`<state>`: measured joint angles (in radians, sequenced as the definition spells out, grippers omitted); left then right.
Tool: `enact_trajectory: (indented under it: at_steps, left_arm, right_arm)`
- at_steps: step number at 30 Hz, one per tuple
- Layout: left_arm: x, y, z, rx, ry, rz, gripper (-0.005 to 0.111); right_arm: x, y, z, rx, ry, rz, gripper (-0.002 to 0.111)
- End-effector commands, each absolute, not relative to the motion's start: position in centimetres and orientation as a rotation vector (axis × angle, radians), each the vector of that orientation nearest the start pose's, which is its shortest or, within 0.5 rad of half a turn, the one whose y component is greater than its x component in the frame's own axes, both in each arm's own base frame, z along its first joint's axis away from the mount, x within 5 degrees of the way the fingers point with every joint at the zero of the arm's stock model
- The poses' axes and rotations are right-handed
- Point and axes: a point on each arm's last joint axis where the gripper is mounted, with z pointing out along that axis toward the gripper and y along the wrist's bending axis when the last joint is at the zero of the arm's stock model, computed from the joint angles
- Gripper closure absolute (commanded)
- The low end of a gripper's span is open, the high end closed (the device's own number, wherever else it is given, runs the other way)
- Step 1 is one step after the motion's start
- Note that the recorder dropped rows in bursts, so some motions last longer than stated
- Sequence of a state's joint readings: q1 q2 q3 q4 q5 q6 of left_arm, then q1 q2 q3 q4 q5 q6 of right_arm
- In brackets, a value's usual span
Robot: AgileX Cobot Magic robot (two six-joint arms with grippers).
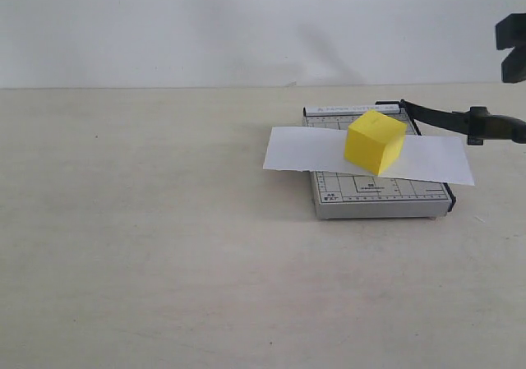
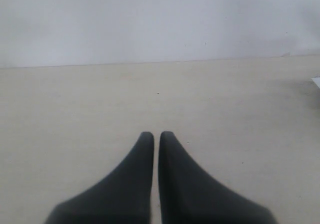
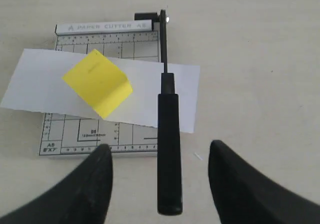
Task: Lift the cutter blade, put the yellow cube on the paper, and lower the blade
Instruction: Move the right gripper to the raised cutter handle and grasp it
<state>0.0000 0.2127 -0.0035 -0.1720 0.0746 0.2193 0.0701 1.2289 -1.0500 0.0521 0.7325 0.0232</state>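
Note:
The yellow cube (image 1: 376,142) (image 3: 98,82) rests on the white paper (image 1: 300,149) (image 3: 40,87), which lies across the grey gridded cutter base (image 1: 378,195) (image 3: 95,134). The cutter blade (image 1: 448,118) (image 3: 169,149) is lifted off the base, slanting up toward the front from its hinge, with its thick handle sticking out past the base. My right gripper (image 3: 161,146) is open with the handle beyond its fingers, touching neither. A dark part of the right arm (image 1: 511,48) shows at the upper right edge. My left gripper (image 2: 156,133) is shut on nothing over bare table, and is out of the exterior view.
The cutter sits right of centre on a pale tabletop (image 1: 148,246), with a white wall (image 1: 246,24) behind the table's far edge. A white corner (image 2: 316,82) peeks in at the edge of the left wrist view.

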Motion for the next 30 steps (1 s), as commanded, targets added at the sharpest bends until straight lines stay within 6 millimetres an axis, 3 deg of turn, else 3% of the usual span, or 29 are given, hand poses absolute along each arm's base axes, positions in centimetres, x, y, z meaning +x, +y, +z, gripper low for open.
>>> enact_trajectory:
  at_steps: [1, 5, 12, 19, 26, 30]
  left_arm:
    - [7.3, -0.1, 19.4, 0.041, 1.751, 0.021, 0.102]
    - [7.3, -0.1, 19.4, 0.041, 1.751, 0.021, 0.102]
    - [7.3, -0.1, 19.4, 0.041, 1.753, 0.021, 0.102]
    - [7.3, -0.1, 19.4, 0.042, 1.759, 0.02, 0.102]
    - [7.1, -0.2, 18.6, 0.086, 1.841, 0.038, 0.102]
    - [7.1, -0.1, 18.6, 0.069, 1.84, 0.029, 0.102]
  right_arm:
    - [28.1, 2.5, 30.8, 0.0, 2.526, 0.141, 0.053]
    - [29.1, 2.6, 29.1, -0.008, 2.585, 0.134, 0.053]
    - [29.0, 2.5, 28.9, -0.013, 2.611, 0.127, 0.055]
    - [28.6, 2.5, 28.7, -0.033, 2.664, 0.11, 0.089]
    - [28.6, 2.4, 28.7, -0.042, 2.664, 0.099, 0.109]
    - [28.7, 2.4, 28.7, -0.043, 2.656, 0.096, 0.109]
